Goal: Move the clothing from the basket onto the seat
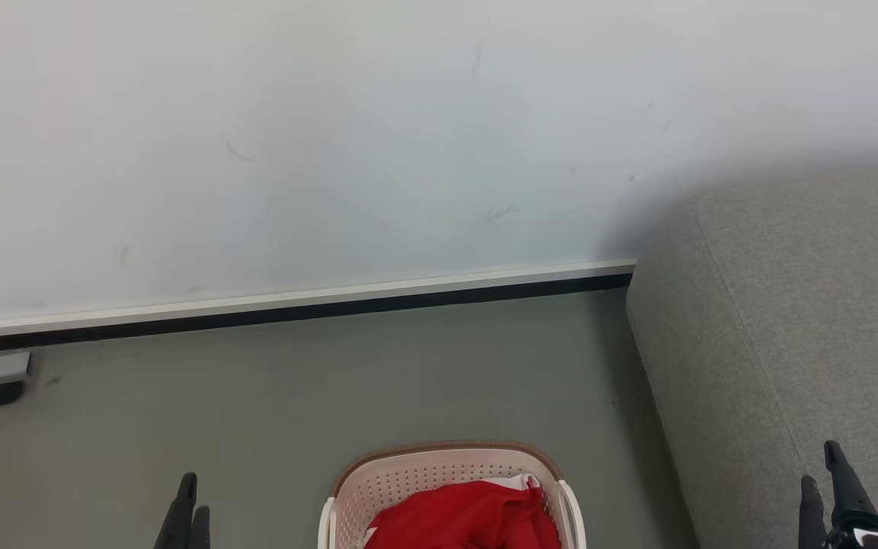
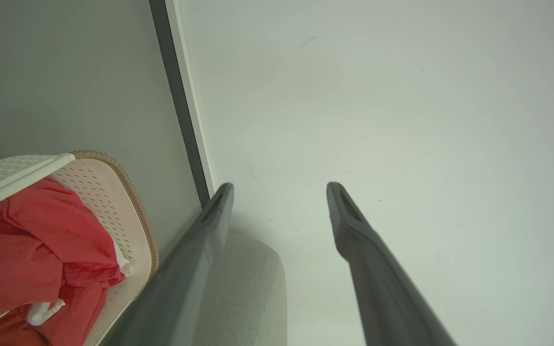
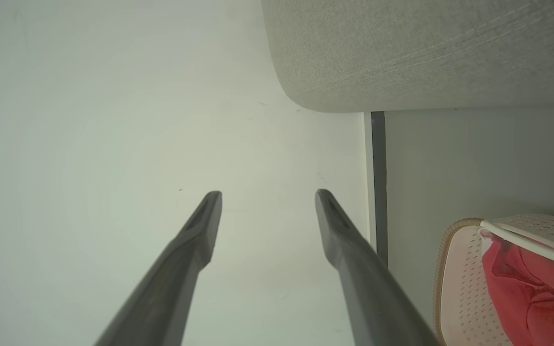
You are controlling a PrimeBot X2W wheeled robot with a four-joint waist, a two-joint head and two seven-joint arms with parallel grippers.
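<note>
Head view: red clothing (image 1: 469, 518) is heaped in the basket (image 1: 439, 463) near the seat (image 1: 789, 343); left pincer (image 1: 193, 494) and right pincer (image 1: 820, 463) are released, empty.

Red-and-white clothing (image 1: 466, 520) heaped in the cream basket (image 1: 408, 476), beside the grey seat (image 1: 782, 343).

No text, label, brand, number or sign can be read. Surfaces checked: the basket (image 1: 408, 480), the clothing (image 1: 462, 518), the seat (image 1: 789, 320), the wall (image 1: 408, 137) and the floor (image 1: 256, 396). None carries a legible marking. The faint dark marks on the wall are scuffs, not characters.
</note>
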